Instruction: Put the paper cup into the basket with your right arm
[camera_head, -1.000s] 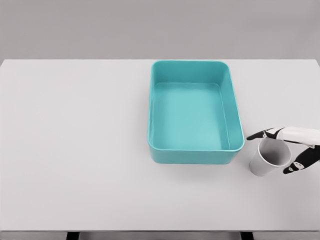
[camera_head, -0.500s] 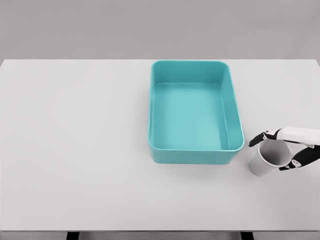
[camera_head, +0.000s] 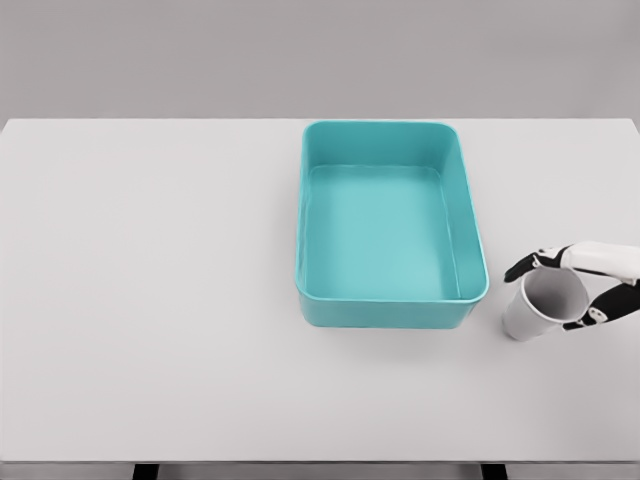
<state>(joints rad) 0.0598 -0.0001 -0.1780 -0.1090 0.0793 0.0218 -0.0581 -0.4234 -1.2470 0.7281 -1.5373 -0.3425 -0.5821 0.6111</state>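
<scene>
Head view: right hand (camera_head: 585, 287) curled around tapered grey paper cup (camera_head: 540, 305) beside glossy teal rectangular basket (camera_head: 390, 315).

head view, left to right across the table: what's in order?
Bare white table → teal rectangular plastic basket → white paper cup, tilted, just right of the basket → right hand, fingers closed around the cup's rim, arm entering from the right edge.

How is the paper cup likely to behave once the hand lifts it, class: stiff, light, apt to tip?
The paper cup is empty and thin-walled, so probably very light and easily crushed if squeezed hard. The right hand grips it at the rim, where it may deform. It already leans, so it would likely tip or roll if released carelessly.
</scene>
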